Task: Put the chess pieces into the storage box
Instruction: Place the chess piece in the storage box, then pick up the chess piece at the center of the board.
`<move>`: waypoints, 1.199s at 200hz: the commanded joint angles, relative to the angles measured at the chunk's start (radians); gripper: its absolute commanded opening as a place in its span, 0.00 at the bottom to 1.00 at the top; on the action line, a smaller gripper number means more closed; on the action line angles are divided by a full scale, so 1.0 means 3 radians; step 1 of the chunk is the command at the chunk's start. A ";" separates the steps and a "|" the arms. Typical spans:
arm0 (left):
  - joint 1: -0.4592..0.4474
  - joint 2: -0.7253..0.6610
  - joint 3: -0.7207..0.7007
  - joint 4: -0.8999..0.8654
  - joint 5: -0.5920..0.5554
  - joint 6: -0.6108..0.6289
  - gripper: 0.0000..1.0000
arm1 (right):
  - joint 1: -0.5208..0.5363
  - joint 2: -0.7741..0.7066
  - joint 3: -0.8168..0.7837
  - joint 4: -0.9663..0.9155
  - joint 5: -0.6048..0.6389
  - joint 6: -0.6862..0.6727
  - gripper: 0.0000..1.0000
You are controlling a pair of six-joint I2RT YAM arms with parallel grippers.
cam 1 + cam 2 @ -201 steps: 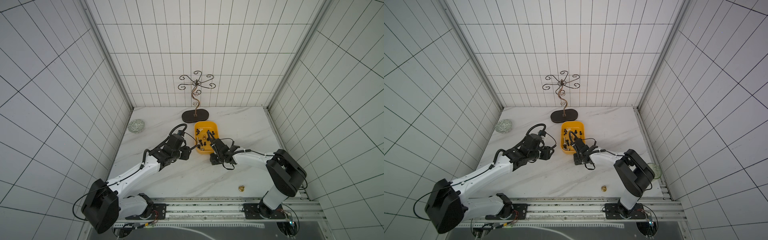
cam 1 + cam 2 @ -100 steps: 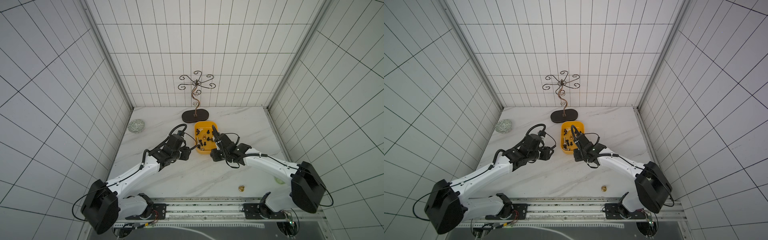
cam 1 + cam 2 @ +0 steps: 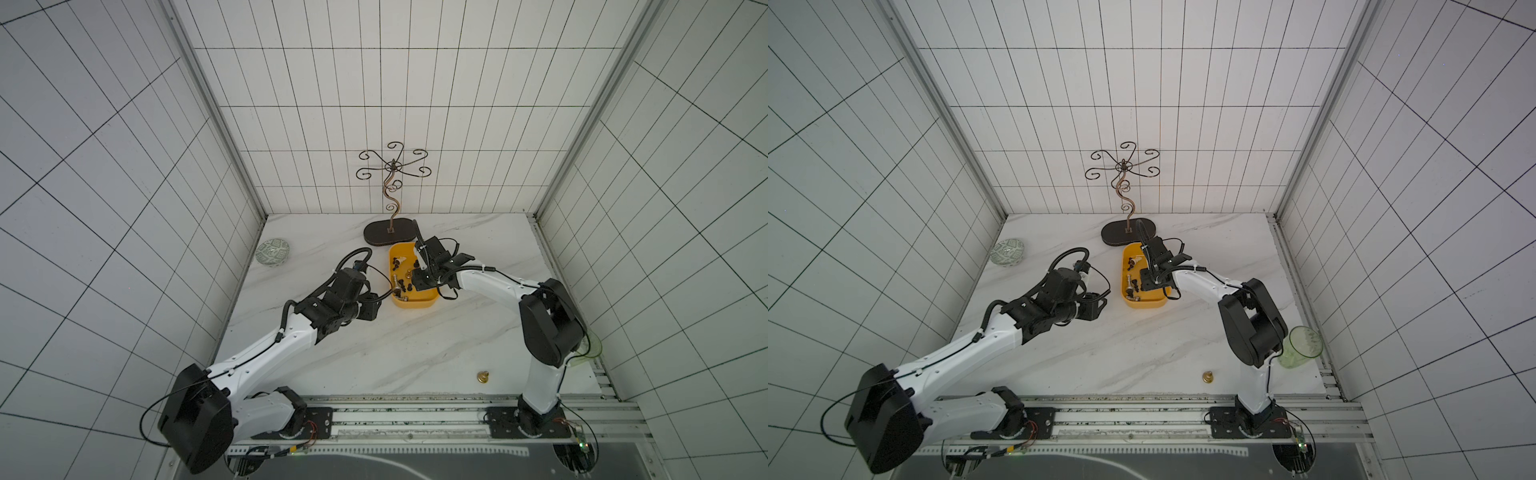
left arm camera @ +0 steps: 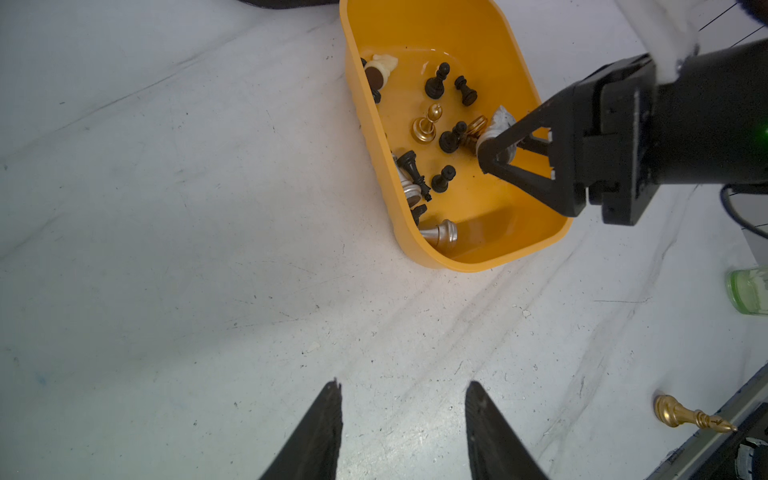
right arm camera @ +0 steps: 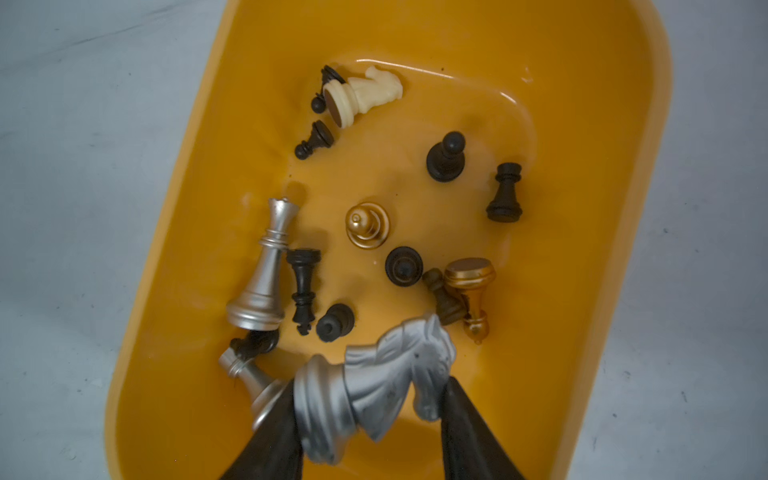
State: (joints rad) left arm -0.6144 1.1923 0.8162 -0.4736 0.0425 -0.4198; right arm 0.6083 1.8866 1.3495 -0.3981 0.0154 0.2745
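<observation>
The yellow-orange storage box (image 3: 413,306) (image 3: 1144,304) stands mid-table in both top views. Inside lie several chess pieces: black pawns, a silver queen (image 5: 266,274), a cream knight (image 5: 365,93) and a gold pawn (image 5: 368,226). My right gripper (image 5: 369,388) (image 3: 420,277) hangs over the box's near half, shut on a silver knight (image 5: 374,382) (image 4: 498,124) held crosswise above the box floor. My left gripper (image 4: 403,384) (image 3: 372,309) is open and empty, high over bare table just left of the box. One gold piece (image 3: 482,376) (image 4: 685,415) lies near the table's front edge.
A dark oval stand (image 3: 388,230) with a scrolled wire top sits right behind the box. A green-white bowl (image 3: 272,251) rests against the left wall. A green glass cup (image 3: 1302,347) stands at the right edge by the right arm's elbow.
My right gripper has moved farther back over the box, still holding the silver knight, and its elbow has swung. The left arm has not moved.
</observation>
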 commanded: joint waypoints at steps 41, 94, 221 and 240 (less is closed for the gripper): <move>-0.0014 -0.0059 -0.0046 0.0014 -0.0054 -0.0027 0.48 | -0.0051 0.0151 0.0465 0.0031 -0.0112 -0.0119 0.50; -0.0023 -0.0050 -0.0050 0.0009 -0.0049 -0.0033 0.48 | -0.0068 0.0267 0.0639 0.0005 -0.0128 -0.0148 0.65; -0.0363 0.0035 0.0041 0.0127 -0.0016 0.0054 0.48 | -0.0478 -0.0904 0.0155 -0.0011 -0.0295 -0.0022 0.67; -0.0497 0.0091 0.0080 0.0184 -0.0016 0.0083 0.49 | -0.0610 -0.1183 -0.0175 -0.0010 -0.0335 0.0049 0.67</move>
State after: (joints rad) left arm -0.7250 1.1992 0.8082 -0.4641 0.0433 -0.4129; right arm 0.4675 1.6070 1.4288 -0.3759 -0.0635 0.2626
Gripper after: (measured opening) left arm 0.490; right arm 0.668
